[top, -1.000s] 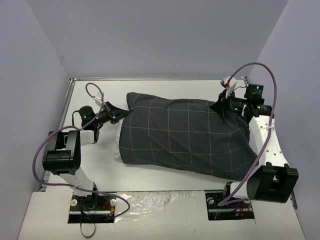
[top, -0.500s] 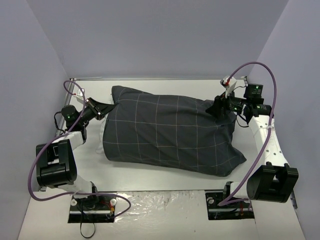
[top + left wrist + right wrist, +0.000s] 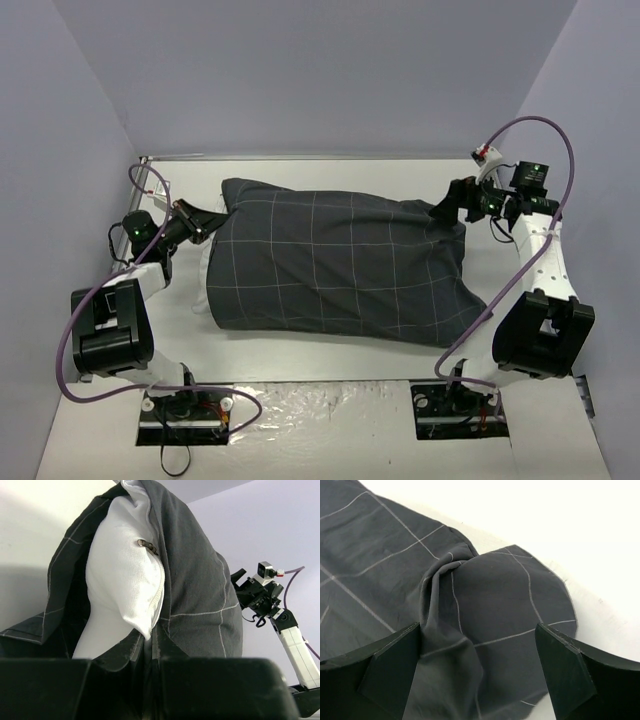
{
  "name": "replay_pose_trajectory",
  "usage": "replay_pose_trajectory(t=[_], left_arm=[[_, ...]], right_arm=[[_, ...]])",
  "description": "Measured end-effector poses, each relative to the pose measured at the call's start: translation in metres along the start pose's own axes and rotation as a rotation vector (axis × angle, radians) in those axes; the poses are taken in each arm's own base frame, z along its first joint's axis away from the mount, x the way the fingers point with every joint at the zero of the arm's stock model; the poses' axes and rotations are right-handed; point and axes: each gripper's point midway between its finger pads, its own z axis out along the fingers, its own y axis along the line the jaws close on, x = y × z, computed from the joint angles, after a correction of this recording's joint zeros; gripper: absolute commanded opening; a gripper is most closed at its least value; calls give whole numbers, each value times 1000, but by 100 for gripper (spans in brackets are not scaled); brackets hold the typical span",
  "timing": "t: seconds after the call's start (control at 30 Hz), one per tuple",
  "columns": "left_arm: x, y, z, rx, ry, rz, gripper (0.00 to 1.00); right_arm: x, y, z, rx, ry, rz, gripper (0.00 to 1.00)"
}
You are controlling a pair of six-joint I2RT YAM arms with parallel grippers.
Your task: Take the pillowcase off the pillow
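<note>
The dark checked pillowcase (image 3: 335,265) lies across the table and covers nearly all of the pillow. A strip of the white pillow (image 3: 207,278) shows at its left, open end. My left gripper (image 3: 207,218) is shut on the pillowcase's hem there. In the left wrist view the hem (image 3: 152,647) runs down between the closed jaws, and the pillow (image 3: 122,587) bulges out of the opening. My right gripper (image 3: 448,207) stands open at the far right corner. In the right wrist view its fingers (image 3: 390,665) spread wide over a twisted fold of pillowcase (image 3: 470,595), touching nothing.
The white table (image 3: 330,178) is boxed in by grey walls on three sides. A metal rail (image 3: 133,215) runs along its left edge. Purple cables loop over both arms. Both arm bases sit at the near edge.
My right gripper has opened, let go of the pillowcase corner and drawn back to the right. My left arm pulled the open end left, then held still.
</note>
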Motion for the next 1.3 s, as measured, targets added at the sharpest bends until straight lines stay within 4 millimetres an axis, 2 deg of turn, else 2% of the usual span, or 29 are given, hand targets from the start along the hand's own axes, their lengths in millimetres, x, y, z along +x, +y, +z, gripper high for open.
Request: replay_pose_trajectory(t=[0.13, 0.27, 0.4, 0.57, 0.77, 0.93, 1.03, 1.1, 1.13, 1.2, 1.23, 1.27, 1.3], left_arm=[[1, 2, 0, -8, 4, -1, 2], [1, 3, 0, -9, 4, -3, 2], [0, 4, -1, -12, 2, -6, 2], [1, 5, -1, -16, 3, -6, 2], [1, 5, -2, -17, 3, -4, 2], [1, 6, -2, -18, 3, -4, 2], [1, 6, -2, -18, 3, -4, 2], [1, 6, -2, -18, 3, -4, 2], [1, 6, -2, -18, 3, -5, 3], [1, 5, -2, -18, 3, -5, 4], [1, 5, -2, -18, 3, -5, 5], [1, 5, -2, -18, 3, -4, 10], [1, 4, -2, -17, 3, -3, 13]], right_arm=[[-2, -2, -9, -47, -34, -113, 88], [6, 7, -5, -114, -20, -176, 84], [14, 12, -4, -142, 0, -206, 86], [12, 16, -10, -127, 5, -258, 91], [8, 22, -23, -80, 22, -371, 88], [28, 21, -16, -76, 85, -408, 81], [40, 20, -9, -87, 127, -405, 70], [45, 18, -3, -100, 144, -399, 54], [48, 16, -1, -105, 152, -393, 38], [52, 14, 2, -112, 161, -386, 20], [53, 14, 3, -114, 164, -386, 5], [53, 13, 3, -115, 164, -390, 0], [52, 14, 2, -115, 162, -392, 0]])
